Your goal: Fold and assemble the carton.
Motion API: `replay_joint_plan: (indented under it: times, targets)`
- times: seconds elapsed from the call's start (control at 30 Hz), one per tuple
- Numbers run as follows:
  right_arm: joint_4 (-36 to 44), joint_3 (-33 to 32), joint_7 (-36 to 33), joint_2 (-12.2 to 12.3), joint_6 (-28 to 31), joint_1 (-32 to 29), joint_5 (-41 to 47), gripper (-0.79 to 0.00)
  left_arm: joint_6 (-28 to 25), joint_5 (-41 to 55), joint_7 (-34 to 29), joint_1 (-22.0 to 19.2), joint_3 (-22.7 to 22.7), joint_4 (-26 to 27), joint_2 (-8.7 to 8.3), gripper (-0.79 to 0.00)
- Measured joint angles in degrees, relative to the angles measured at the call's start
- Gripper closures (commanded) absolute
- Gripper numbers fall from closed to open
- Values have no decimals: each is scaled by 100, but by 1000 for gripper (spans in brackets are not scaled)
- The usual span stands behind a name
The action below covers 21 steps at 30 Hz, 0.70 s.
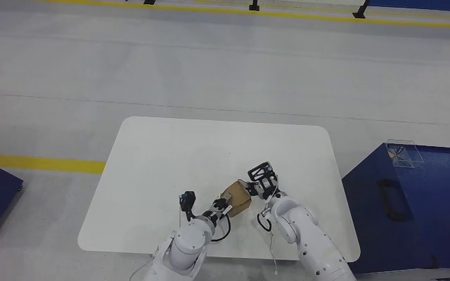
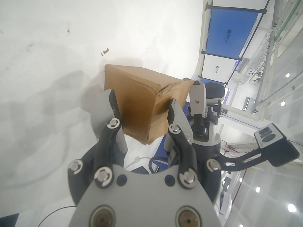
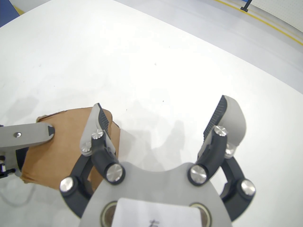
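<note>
- Cardboard, brown and part-folded into a small boxy carton (image 1: 238, 197), sits on the white rounded counter (image 1: 211, 144) toward the robot's edge, between the two arms. The left claw (image 1: 219, 206) meets its near corner. The right claw (image 1: 261, 174) stands just beside its far side. From above the carton looks almost square, so I cannot tell a long axis.
- Left wrist view: the left claw (image 2: 141, 97) straddles a corner of the carton (image 2: 132, 79), and its fingers look pinched on the two adjoining faces. Those faces are plain brown.
- Right wrist view: the right claw (image 3: 160, 102) is spread wide and holds nothing. The carton (image 3: 64, 147) lies off to one side, under one finger's tip. By my judgement, the right claw must shift sideways toward it. A label on the wrist housing is cut off and unreadable.
</note>
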<state>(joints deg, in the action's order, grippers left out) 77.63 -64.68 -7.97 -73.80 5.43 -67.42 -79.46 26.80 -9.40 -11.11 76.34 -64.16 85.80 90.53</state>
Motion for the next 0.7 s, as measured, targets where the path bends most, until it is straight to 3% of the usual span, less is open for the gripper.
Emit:
replay_joint_plan:
  times: [0.07,0.17,0.2,0.43,0.7]
  targets:
    - [-18,-21,53,-5,-52,-1,-1,-785,-13,-3,24,12,16,17,-3,-391]
    - [-38,-150,194,-8,-231,-4,103,-785,-67,-7,62,51,36,76,-10,-517]
    - [-42,-197,234,-6,-301,-5,99,-785,-99,5,72,71,36,99,-12,-526]
    - [-140,-287,163,7,-307,22,-90,-785,-360,242,61,149,15,119,-21,-416]
    - [-115,-158,205,-11,-104,-53,-215,-785,-479,463,95,104,96,-29,-7,-357]
